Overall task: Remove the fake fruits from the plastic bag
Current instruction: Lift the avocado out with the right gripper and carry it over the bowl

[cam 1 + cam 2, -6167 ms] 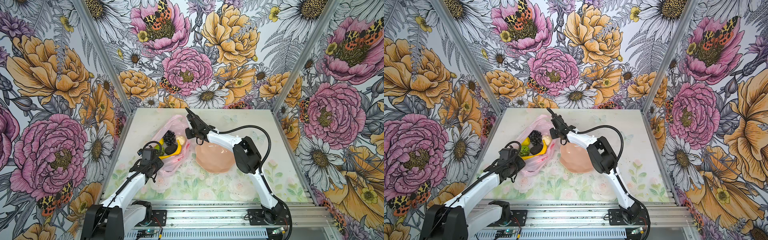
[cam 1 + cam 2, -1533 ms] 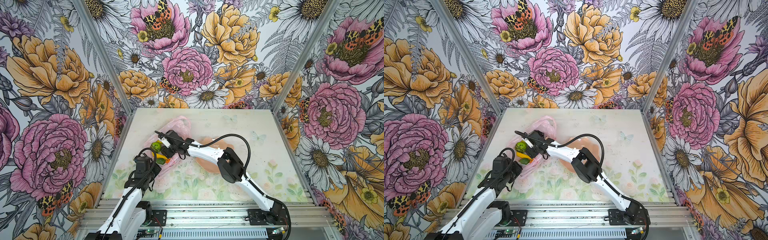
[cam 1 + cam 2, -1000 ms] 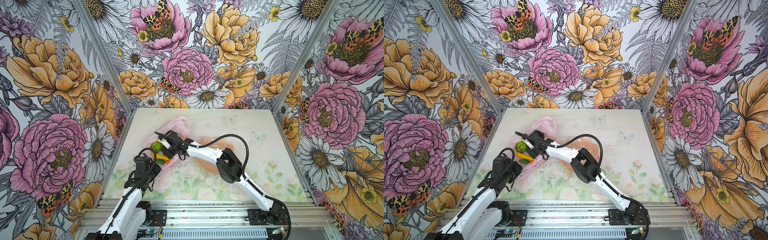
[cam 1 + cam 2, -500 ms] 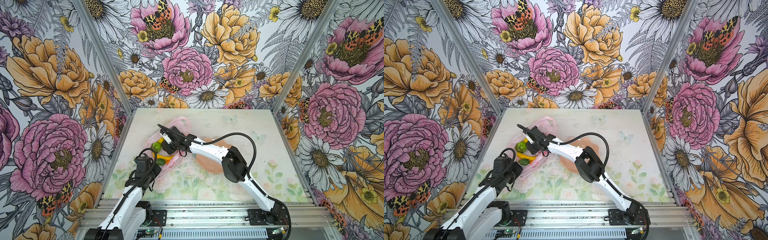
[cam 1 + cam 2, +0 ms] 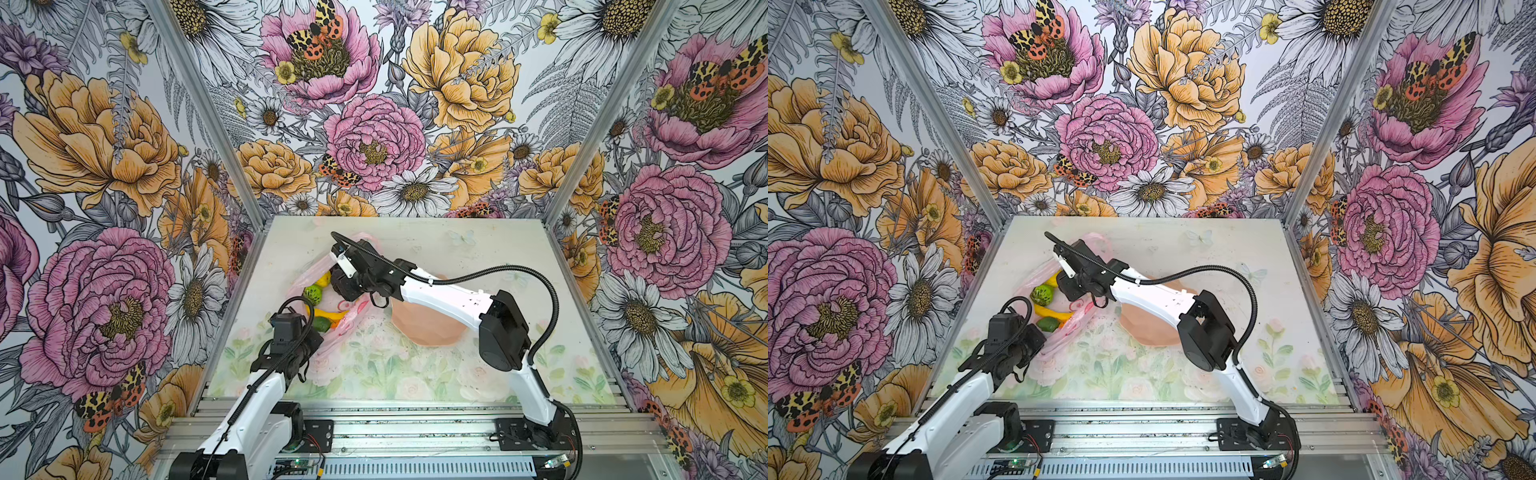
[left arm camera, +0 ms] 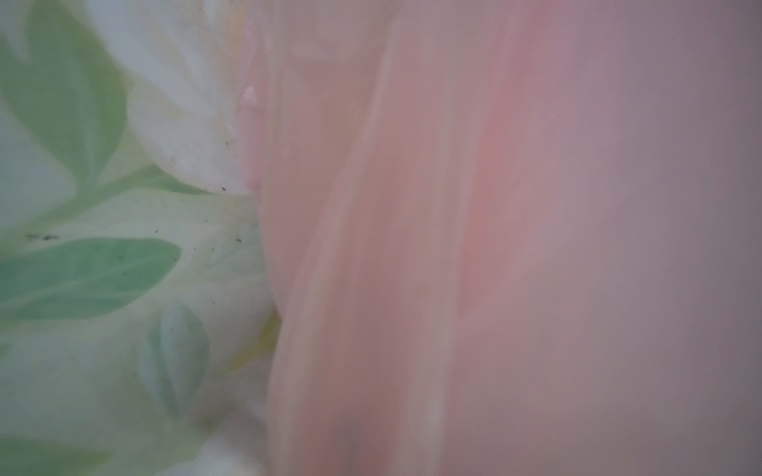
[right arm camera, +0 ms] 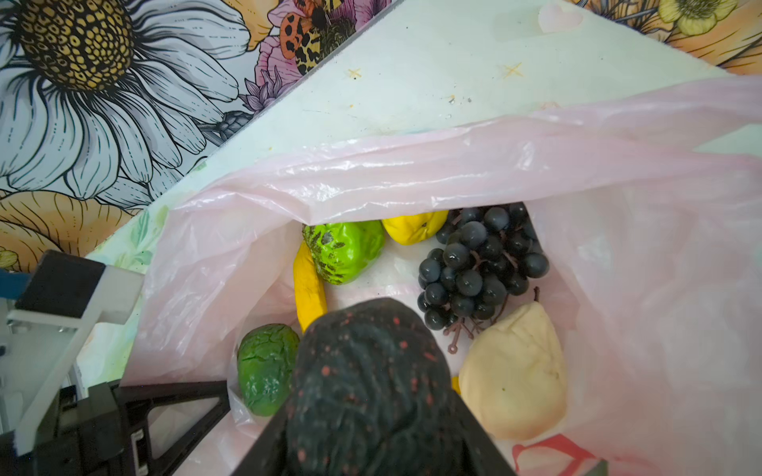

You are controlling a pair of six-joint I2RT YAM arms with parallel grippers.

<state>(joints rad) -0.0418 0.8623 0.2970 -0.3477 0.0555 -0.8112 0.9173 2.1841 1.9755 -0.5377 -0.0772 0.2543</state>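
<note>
- One red printed mark (image 7: 552, 453) on the thin translucent pink plastic bag (image 7: 412, 173) is cropped by the picture's edge and too partial to read.
- Part-way apart stand the jaws of the right gripper (image 7: 371, 432), grasping a dark, red-speckled lumpy fake fruit (image 7: 371, 358) over the bag's mouth.
- Clenched on the bag's near edge is the left gripper (image 5: 311, 341); blurred pink film fills its wrist view.
- Six fake fruits lie inside the bag: dark grape bunch (image 7: 478, 263), bumpy lime-green ball (image 7: 346, 251), yellow banana (image 7: 309, 288), yellow lemon (image 7: 412, 228), green avocado (image 7: 266, 366), cream-white lump (image 7: 515, 371).

I can read no words or numbers, only two small yellow cross marks (image 7: 513, 70) on the desk (image 7: 412, 82), and the plastic bag (image 7: 412, 173) shows a cut-off red print (image 7: 552, 453).
</note>
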